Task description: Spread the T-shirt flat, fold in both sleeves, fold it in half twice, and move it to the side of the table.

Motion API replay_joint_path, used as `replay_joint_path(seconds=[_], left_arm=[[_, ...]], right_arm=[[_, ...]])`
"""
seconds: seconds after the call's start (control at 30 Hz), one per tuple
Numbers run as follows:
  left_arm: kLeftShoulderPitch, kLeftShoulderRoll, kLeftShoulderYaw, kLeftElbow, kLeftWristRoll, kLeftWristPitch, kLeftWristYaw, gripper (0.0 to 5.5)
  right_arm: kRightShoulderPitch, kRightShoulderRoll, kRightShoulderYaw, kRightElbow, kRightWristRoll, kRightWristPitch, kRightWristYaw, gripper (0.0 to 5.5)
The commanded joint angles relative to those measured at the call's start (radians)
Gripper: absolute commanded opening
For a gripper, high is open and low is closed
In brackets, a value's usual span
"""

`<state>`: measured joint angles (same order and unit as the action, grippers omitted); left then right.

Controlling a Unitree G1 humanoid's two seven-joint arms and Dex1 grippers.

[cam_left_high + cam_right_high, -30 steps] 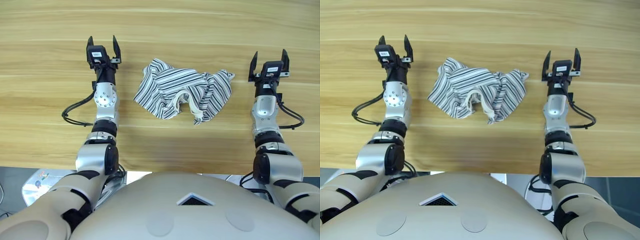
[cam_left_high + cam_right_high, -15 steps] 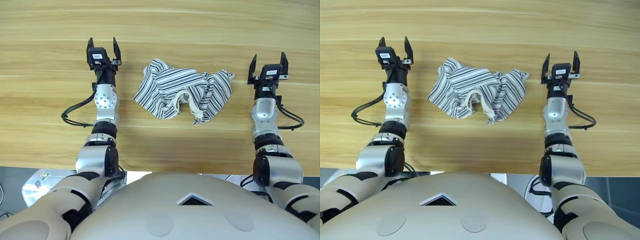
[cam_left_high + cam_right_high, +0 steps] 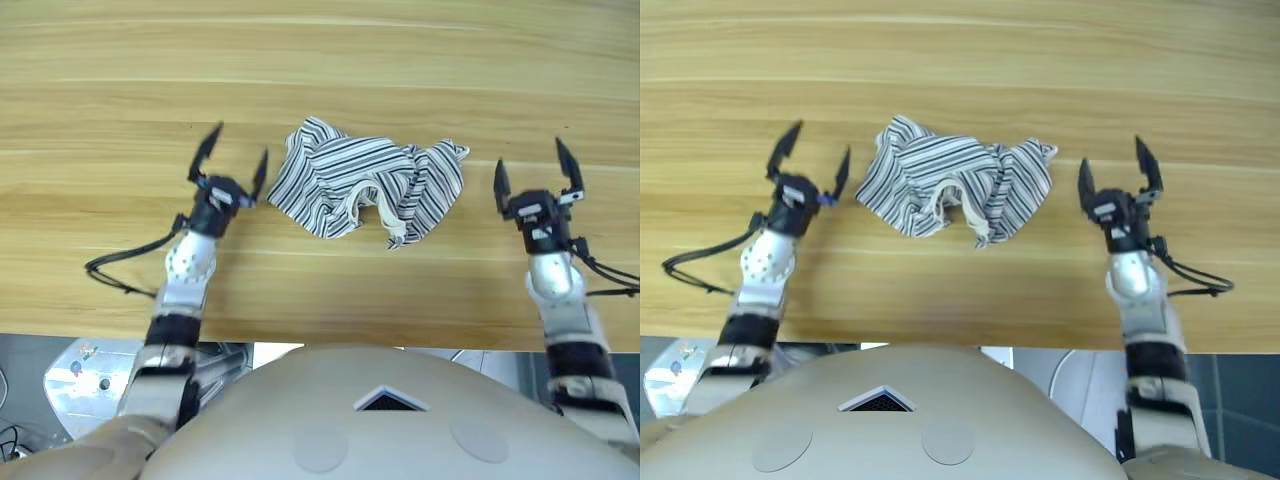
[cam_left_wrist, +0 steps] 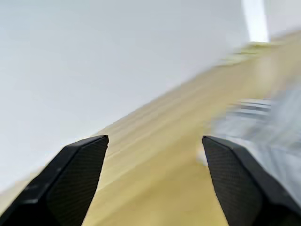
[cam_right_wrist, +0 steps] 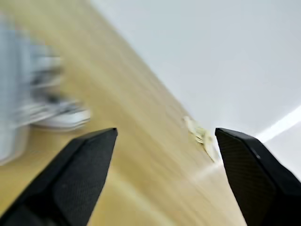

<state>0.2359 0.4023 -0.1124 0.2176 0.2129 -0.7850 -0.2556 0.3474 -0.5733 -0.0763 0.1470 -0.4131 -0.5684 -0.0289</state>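
Evidently spreading is not yet begun: the crumpled T-shirt [image 3: 365, 190] lies between the left gripper [image 3: 241, 140] and right gripper [image 3: 530, 153], both agape and empty, and each must next seize an edge.

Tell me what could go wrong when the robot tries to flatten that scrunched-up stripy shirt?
1. The T-shirt lies bunched in a heap on the table, with its layers overlapping. An open gripper might pinch several layers at once, so it may not spread flat.
2. The left gripper is open right beside the T-shirt's edge, and the right gripper sits a little farther off. An uneven pull could drag the whole heap sideways instead of opening it.
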Motion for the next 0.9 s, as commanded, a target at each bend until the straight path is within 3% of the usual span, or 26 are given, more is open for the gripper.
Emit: replay_joint_path(seconds=[0.03, 0.23, 0.53, 0.9], left_arm=[[0.168, 0.125, -0.071, -0.138, -0.092, -0.012, -0.150, 3.70], [0.144, 0.220, -0.110, -0.155, -0.056, 0.040, -0.270, 3.70], [-0.020, 0.253, -0.076, -0.231, 0.391, 0.216, -0.140, 3.70], [-0.079, 0.236, -0.185, -0.217, 0.460, 0.221, -0.130, 3.70]], right_arm=[[0.141, -0.048, 0.037, -0.119, -0.006, 0.058, 0.134, 3.88], [0.170, -0.100, 0.113, -0.207, -0.030, 0.069, 0.276, 3.88], [0.148, -0.111, 0.147, -0.294, -0.043, 0.126, 0.362, 3.88], [0.105, -0.100, 0.229, -0.237, -0.076, 0.130, 0.372, 3.88]])
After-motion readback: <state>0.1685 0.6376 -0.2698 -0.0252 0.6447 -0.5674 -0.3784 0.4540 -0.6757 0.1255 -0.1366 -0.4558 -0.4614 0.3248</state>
